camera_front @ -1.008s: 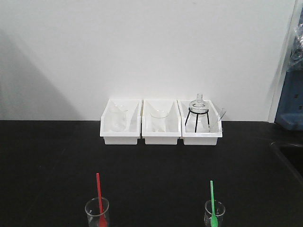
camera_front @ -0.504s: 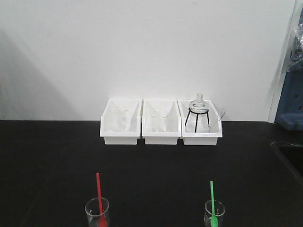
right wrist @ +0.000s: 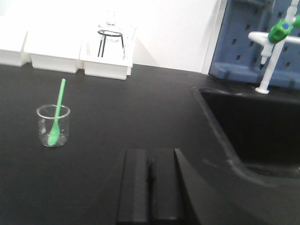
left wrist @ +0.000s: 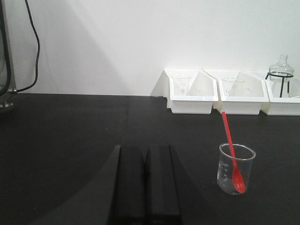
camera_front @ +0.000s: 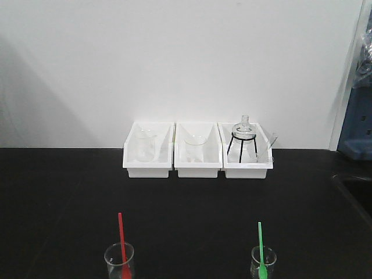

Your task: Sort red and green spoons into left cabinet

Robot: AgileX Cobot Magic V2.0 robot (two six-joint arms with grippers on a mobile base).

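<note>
The red spoon (camera_front: 121, 237) stands bowl-down in a small glass beaker (camera_front: 119, 260) at the front left of the black bench. In the left wrist view the red spoon (left wrist: 230, 143) and its beaker (left wrist: 236, 169) lie to the right of my left gripper (left wrist: 146, 149), which is shut and empty. The green spoon (camera_front: 261, 247) leans in a second beaker (camera_front: 263, 263) at the front right. My right gripper (right wrist: 150, 153) is shut and empty, with the green spoon (right wrist: 57, 108) and its beaker (right wrist: 53, 126) ahead to its left. The left cabinet is out of view.
Three white bins (camera_front: 149, 165) with glassware, one holding a flask on a black tripod (camera_front: 243, 138), line the back wall. A sunken black sink (right wrist: 253, 122) and a tap (right wrist: 268, 51) before a blue pegboard lie to the right. A grey post with a black cable (left wrist: 5, 51) stands far left.
</note>
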